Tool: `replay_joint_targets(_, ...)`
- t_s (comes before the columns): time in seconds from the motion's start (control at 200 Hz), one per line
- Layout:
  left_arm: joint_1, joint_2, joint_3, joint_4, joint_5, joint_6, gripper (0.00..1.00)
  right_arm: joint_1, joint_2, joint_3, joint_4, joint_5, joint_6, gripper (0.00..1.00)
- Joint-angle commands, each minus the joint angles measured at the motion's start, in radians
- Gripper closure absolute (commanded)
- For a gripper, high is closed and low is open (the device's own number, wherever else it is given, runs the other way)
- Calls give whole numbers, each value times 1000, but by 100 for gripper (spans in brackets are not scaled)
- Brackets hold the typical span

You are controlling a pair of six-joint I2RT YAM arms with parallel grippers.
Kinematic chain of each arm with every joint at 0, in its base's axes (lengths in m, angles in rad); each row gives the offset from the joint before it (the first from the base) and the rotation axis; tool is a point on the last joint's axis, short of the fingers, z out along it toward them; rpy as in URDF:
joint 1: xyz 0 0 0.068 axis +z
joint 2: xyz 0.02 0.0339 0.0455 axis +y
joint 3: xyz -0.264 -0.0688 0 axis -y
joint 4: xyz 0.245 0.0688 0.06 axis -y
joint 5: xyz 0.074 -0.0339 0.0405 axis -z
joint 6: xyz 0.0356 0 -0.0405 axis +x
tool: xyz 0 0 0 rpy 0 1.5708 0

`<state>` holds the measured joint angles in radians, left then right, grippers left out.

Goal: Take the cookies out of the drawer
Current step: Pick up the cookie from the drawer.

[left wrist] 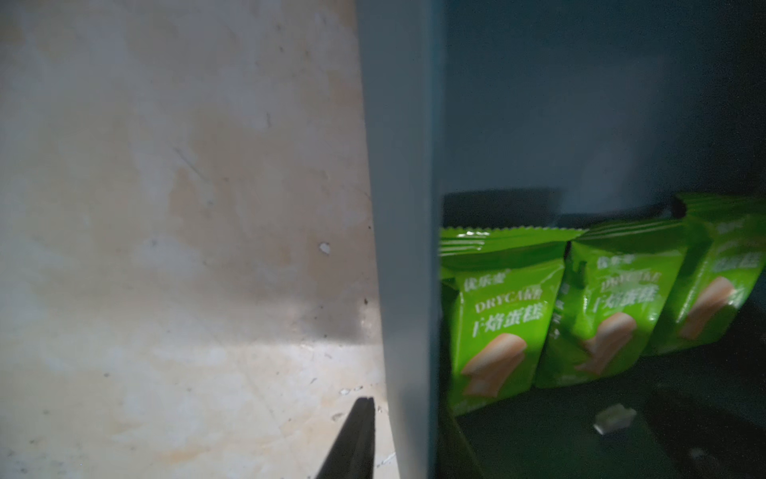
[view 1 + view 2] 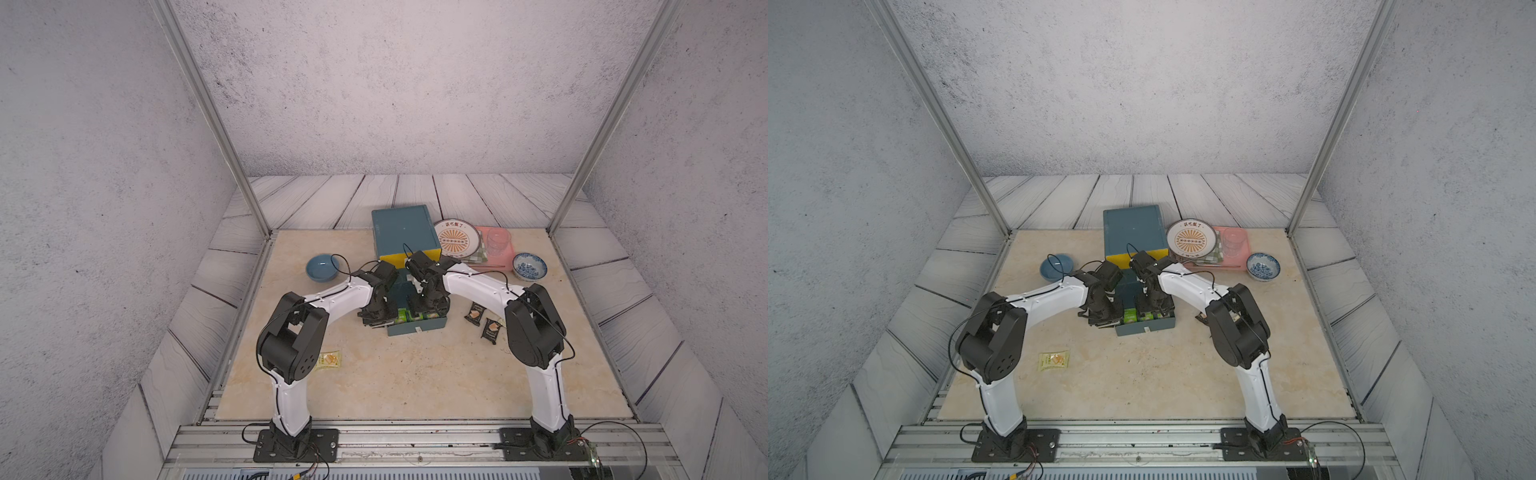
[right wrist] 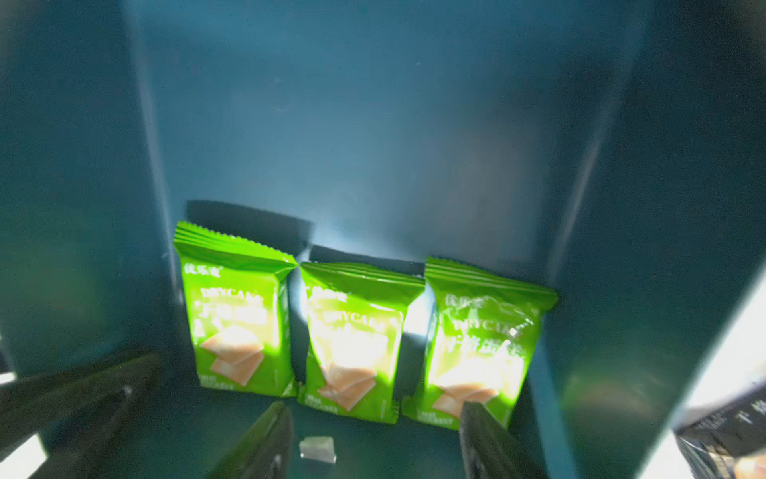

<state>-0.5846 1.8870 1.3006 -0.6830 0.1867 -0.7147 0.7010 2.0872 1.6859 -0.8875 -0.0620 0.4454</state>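
Three green cookie packets [image 3: 352,331] lean side by side against the front wall of the open teal drawer [image 3: 373,124]. The right gripper [image 3: 375,439] hangs inside, fingers wide, empty, facing the middle packet. The left gripper [image 2: 375,319] sits at the drawer's left wall, perhaps pinching it; its grip cannot be told.

A blue bowl [image 2: 323,268] sits well apart from plate [image 2: 456,240], glass [image 2: 498,243] and patterned bowl [image 2: 529,266].

Beige marbled tabletop [image 2: 395,374]. Directly on it: blue drawer box [image 2: 403,228], blue bowl [image 2: 323,268], patterned bowl [image 2: 529,266], pink tray [image 2: 510,257]. Two black packets [image 2: 475,313] lie right of the box, one yellow packet [image 2: 328,360] front left.
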Motion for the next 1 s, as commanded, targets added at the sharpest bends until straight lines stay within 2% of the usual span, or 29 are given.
replay_joint_targets(0.0,6,18,9,-1,3,9,73,19,37,30,-4,-15,-2,34)
replay_joint_targets(0.676,11,22,0,25,17,11,73,33,142,45,-25,12,1,37)
replay_joint_targets(0.996,22,28,5,25,23,16,73,33,192,91,-40,37,13,46)
